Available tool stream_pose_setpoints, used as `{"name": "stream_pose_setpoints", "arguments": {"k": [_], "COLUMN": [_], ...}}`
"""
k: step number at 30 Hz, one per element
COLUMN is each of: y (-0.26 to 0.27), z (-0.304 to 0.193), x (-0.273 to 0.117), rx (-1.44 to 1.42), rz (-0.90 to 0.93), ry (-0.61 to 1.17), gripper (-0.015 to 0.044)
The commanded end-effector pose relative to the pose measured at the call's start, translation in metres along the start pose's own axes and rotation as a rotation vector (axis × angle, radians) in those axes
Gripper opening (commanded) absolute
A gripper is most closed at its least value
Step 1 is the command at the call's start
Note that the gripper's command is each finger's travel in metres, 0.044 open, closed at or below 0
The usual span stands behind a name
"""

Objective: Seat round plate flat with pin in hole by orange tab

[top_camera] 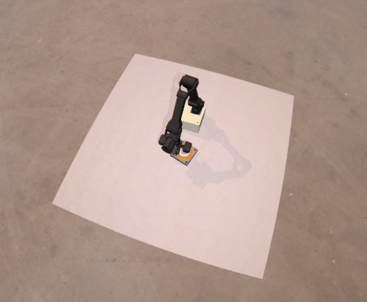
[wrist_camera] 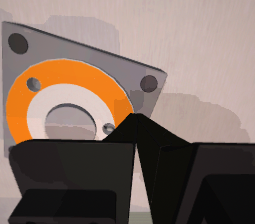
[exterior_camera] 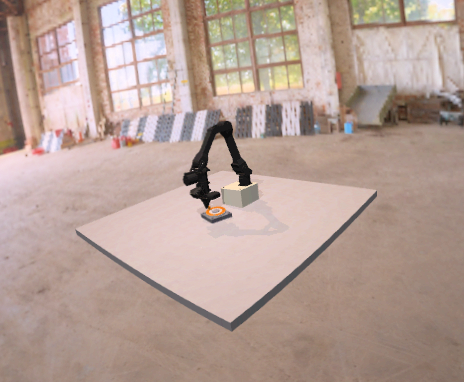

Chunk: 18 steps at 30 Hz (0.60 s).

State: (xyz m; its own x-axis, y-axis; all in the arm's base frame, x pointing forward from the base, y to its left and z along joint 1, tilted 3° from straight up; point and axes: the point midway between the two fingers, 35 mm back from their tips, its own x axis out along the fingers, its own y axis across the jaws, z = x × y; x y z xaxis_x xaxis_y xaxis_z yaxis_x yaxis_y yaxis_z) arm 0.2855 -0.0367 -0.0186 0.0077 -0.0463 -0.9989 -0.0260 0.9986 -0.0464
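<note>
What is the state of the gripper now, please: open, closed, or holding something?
Gripper: closed, holding nothing; its joined fingertips are at the edge of the orange plate in the wrist view.

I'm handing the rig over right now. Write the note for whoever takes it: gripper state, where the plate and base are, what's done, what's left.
Gripper: shut, holding nothing, closed tips at the plate's orange rim, on the side nearest the wrist camera; contact can't be confirmed.
Plate: on the grey base, around the centre post.
Two small holes show in the plate, one on the orange band, one on the white ring near the tips. Tab and pin not identifiable.
Done: approach with shut fingers.
Left: turn the plate until the pin seats, then withdraw.
</note>
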Motion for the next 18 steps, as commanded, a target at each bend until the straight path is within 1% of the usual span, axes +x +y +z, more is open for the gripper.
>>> {"name": "stream_pose_setpoints", "arguments": {"k": [1,14,18], "y": [-0.001,-0.002,-0.002], "z": [-0.006,-0.013,-0.012], "x": [0.001,0.001,-0.013], "rx": [-0.003,-0.003,-0.003], "rz": [-0.002,-0.002,-0.002], "ry": [0.007,0.008,0.007], "gripper": [0.0,0.0,0.0]}}
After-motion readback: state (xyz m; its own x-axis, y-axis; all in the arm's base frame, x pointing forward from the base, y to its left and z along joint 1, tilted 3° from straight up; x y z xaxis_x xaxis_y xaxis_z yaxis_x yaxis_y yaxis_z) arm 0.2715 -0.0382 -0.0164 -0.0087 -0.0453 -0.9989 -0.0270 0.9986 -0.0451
